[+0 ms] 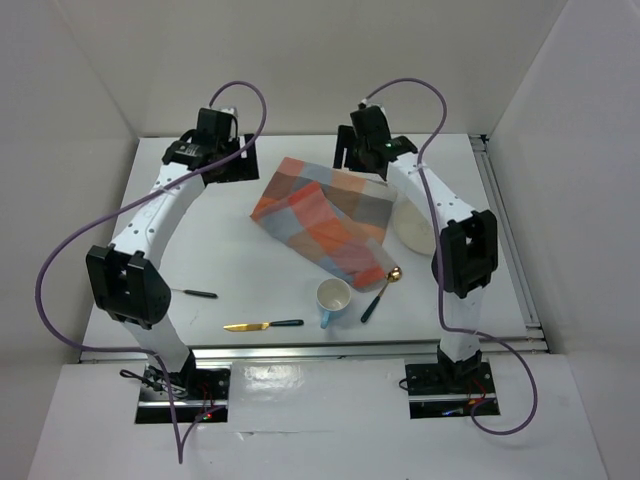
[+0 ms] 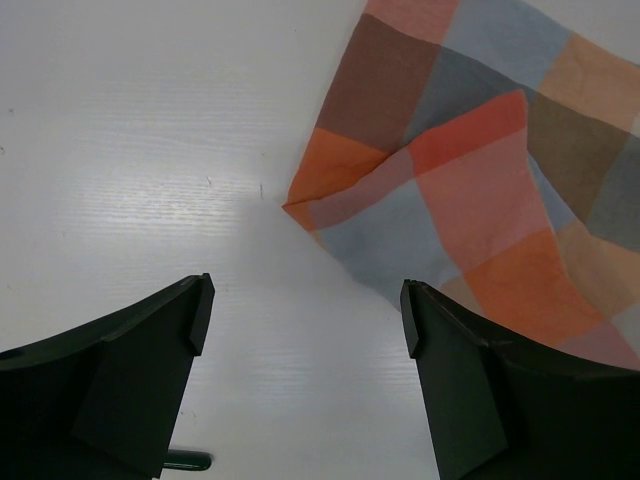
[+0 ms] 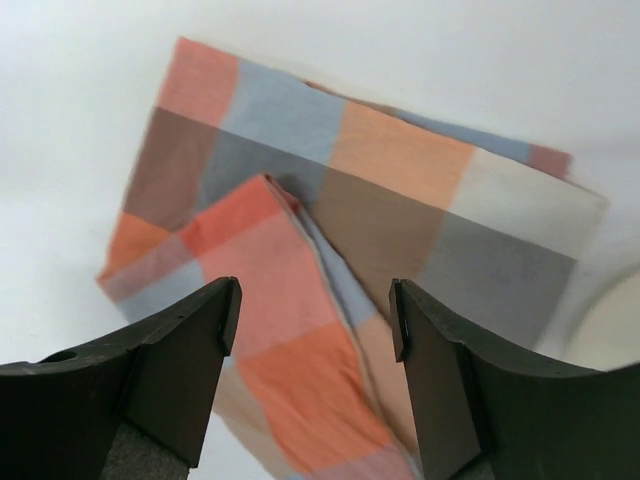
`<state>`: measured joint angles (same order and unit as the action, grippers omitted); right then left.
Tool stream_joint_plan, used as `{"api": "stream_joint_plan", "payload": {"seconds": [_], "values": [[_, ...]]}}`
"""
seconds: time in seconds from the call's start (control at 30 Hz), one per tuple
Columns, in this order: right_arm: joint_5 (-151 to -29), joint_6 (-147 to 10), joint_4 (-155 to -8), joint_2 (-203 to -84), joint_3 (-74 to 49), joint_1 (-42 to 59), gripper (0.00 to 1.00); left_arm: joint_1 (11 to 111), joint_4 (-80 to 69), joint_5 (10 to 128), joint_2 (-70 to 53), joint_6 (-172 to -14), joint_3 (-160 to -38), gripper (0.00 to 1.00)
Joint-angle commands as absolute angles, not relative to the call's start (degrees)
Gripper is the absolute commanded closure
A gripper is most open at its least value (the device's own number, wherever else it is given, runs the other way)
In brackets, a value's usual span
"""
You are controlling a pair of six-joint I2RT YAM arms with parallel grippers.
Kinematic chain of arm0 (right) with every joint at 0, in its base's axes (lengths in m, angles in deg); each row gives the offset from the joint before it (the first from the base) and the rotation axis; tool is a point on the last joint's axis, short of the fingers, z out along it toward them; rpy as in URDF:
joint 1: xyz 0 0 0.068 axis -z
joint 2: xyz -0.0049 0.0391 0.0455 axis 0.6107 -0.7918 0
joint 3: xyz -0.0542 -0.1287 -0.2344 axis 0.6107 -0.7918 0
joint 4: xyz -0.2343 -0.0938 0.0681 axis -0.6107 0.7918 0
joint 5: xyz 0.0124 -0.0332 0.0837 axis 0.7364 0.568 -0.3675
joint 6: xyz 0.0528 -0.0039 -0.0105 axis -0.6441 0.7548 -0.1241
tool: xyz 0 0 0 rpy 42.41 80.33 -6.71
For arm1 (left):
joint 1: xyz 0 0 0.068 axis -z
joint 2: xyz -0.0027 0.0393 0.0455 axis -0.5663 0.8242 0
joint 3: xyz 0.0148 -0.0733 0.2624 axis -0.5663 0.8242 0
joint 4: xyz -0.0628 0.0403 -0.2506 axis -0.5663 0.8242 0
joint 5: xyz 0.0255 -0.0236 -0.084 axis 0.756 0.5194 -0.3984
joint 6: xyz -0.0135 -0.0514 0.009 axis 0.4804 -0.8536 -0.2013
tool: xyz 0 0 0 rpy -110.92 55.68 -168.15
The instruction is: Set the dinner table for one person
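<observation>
White walls close the scene on three sides, and between them lies the large flat white rectangular tabletop (image 1: pixel 210 245) with metal rails along its edges. It carries all the things and passes under both arms.

The left claw (image 2: pixel 305 300) hangs over a bare part of this tabletop, at its far left. Its two dark fingers stand wide apart, and only the white surface shows between them. Just to the right of this claw is the pointed corner of an orange, blue and grey checked cloth mat (image 1: pixel 325 215). The mat lies slanted in the middle of the tabletop, with one part folded over itself.

The right claw (image 3: pixel 315 305) hangs over the far part of this mat. Its fingers are also apart and hold nothing, and the folded edge of the mat runs below the gap. How high each claw is above the tabletop, I cannot tell.

To the right of the mat a round cream plate (image 1: pixel 415 228) rests on the tabletop, partly hidden by the right arm. Near the front edge stands a blue and white mug (image 1: pixel 333 298). Beside it lies a spoon with gold bowl and dark handle (image 1: pixel 380 293). Left of the mug lies a gold knife with dark handle (image 1: pixel 262 325). Further left is a thin dark utensil handle (image 1: pixel 197 293), with its head hidden behind the left arm.
</observation>
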<state>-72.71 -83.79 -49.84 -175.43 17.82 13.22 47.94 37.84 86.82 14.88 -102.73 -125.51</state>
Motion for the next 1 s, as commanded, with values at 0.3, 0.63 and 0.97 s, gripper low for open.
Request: {"api": "stream_joint_plan", "payload": {"seconds": [0.3, 0.63, 0.97], "values": [[-81.10, -95.98, -39.06, -197.06, 42.27, 11.37, 0.33, 44.16, 38.71, 76.88, 15.17, -105.47, -124.74, 0.07], [-77.86, -93.79, -42.33, -206.82, 50.88, 8.55, 0.30, 44.16, 41.34, 74.78, 23.32, -105.47, -129.73, 0.07], [-77.15, -92.29, -44.52, -209.37, 51.41, 8.02, 0.33, 43.11, 43.97, 67.75, 46.96, -108.90, -151.31, 0.07]]}}
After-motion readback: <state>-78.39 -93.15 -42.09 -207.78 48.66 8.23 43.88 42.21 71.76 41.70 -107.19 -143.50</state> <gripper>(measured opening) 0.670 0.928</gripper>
